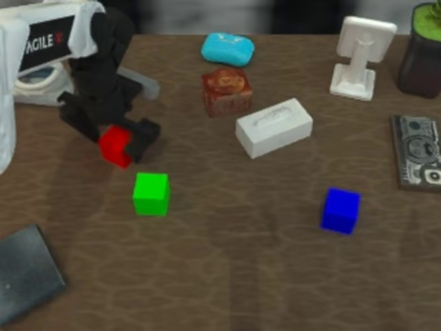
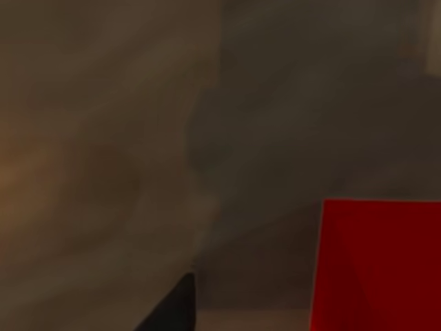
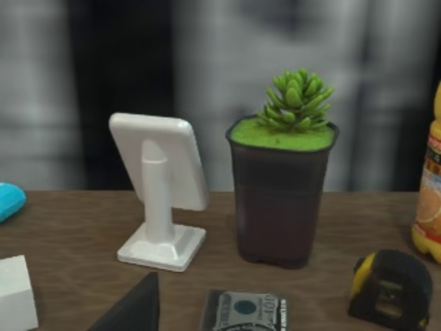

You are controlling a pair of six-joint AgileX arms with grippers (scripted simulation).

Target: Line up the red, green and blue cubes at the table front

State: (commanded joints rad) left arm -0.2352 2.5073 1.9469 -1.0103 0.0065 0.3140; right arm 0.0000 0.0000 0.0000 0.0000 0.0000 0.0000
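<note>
Red cube [image 1: 115,145] between left hand [image 1: 118,138] fingers

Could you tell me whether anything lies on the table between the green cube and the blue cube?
Nothing does: the top view shows only bare table between the green cube and the blue cube.

I read "AGILE" in white letters on a black panel on my left arm's white casing [image 1: 48,38], far left. Print on the banknote-patterned book [image 1: 418,152] and the yellow bottle's label [image 3: 431,193] is illegible.
</note>
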